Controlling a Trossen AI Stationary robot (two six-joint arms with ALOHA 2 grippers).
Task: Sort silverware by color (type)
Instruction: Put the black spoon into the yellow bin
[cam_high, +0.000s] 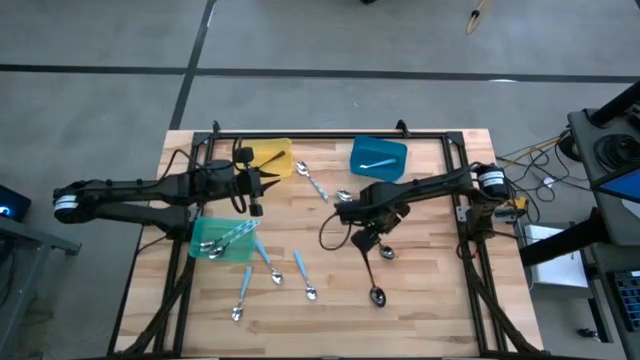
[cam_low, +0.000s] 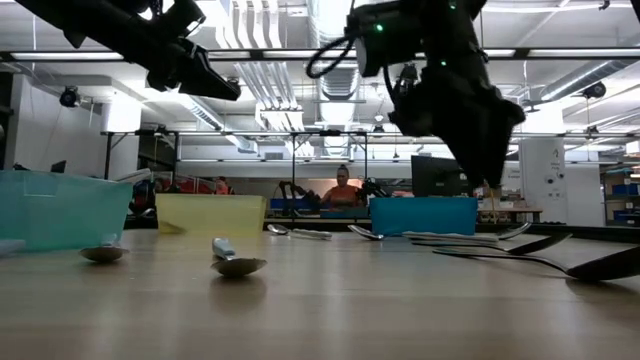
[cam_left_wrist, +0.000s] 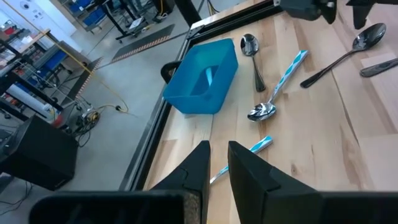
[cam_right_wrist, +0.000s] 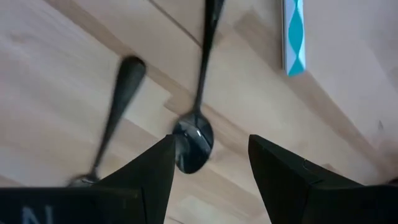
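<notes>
Silverware (cam_high: 300, 268): silver, blue-handled, dark

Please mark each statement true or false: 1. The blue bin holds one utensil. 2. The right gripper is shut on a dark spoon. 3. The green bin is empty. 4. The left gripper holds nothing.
1. True: the blue bin holds one light blue utensil.
2. False: the right gripper is open above a dark spoon, not gripping it.
3. False: the green bin holds several spoons.
4. True: the left gripper is nearly closed, with nothing between its fingers.
</notes>
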